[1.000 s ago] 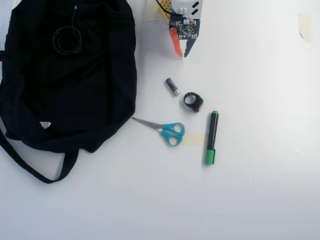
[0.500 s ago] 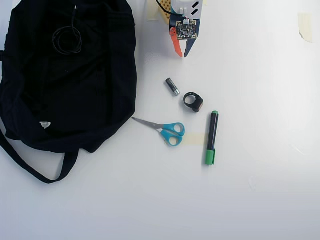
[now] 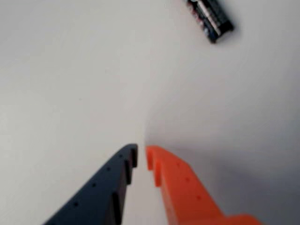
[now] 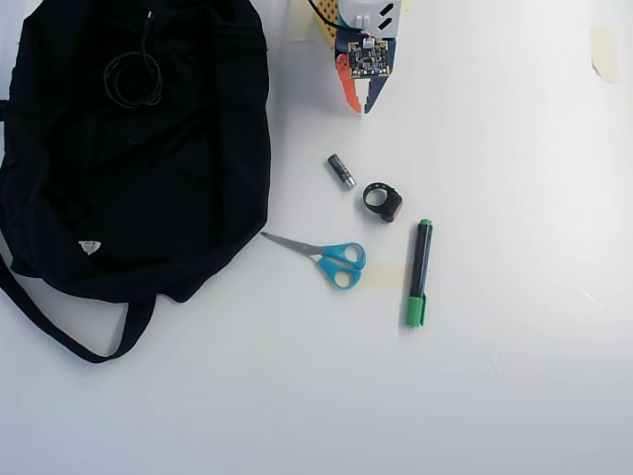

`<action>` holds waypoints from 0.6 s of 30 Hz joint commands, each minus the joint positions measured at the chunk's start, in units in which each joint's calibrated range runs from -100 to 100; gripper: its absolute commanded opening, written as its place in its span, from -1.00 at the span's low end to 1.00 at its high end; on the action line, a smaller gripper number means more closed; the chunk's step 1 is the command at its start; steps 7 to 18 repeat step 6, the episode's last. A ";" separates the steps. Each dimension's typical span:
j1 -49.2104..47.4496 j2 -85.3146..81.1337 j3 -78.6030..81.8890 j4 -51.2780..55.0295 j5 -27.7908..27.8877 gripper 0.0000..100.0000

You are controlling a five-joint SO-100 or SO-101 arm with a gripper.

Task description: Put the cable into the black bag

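The cable (image 4: 134, 79) lies coiled on the black bag (image 4: 188, 198), upper left of the overhead view. The hand (image 4: 361, 107), nearly closed and empty, hovers apart; seemingly little remains.

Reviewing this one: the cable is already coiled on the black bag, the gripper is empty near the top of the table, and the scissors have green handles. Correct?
Not quite: the scissors have blue handles, as the overhead view shows; green belongs to the marker. The cable does lie coiled on the black bag, and the gripper is empty.
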 commanded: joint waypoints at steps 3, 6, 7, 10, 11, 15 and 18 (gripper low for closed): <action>0.32 -0.83 1.40 1.89 0.14 -0.95; 0.32 -0.83 1.40 1.89 0.14 -0.95; 0.32 -0.83 1.40 1.89 0.14 -0.95; 0.32 -0.83 1.40 1.89 0.14 -0.95; 0.32 -0.83 1.40 1.89 0.14 -0.95; 0.32 -0.83 1.40 1.89 0.14 -0.95; 0.32 -0.83 1.40 1.89 0.14 -0.95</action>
